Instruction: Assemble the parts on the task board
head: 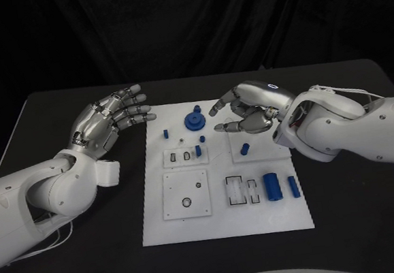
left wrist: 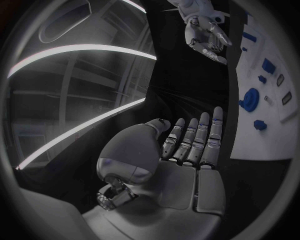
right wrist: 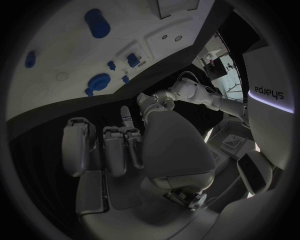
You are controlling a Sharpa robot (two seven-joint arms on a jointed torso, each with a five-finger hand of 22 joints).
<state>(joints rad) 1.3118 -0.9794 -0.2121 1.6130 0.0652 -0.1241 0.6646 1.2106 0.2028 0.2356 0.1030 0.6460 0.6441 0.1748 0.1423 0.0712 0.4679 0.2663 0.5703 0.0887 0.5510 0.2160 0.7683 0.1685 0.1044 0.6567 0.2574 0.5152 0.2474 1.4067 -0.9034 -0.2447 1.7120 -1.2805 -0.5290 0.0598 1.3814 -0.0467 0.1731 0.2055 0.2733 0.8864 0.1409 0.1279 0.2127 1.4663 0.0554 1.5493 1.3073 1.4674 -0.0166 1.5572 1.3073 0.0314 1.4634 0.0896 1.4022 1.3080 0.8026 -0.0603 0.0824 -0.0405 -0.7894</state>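
Head view: left hand [head: 111,121] hovers off the board's far-left corner, fingers spread, holding nothing. Right hand [head: 248,112] sits over the far right of the board [head: 229,225], fingers curled in; nothing visible in them, though whether a small part is pinched underneath cannot be told. Parts lie scattered on the board: blue gear [head: 194,120] at the far middle, small peg [head: 166,134] left of it, another peg [head: 245,148] on the right plate just near the right hand, two blue cylinders [head: 272,185] at near right beside empty slots.

Risks, judged: the right hand's curled fingers are close to the gear and peg, so a low sweep could knock them off their spots or roll the peg. The cylinders look free to roll if nudged. Small pegs likely slip from wide fingertips. The left hand reaching in could collide with the right, as both crowd the far end.
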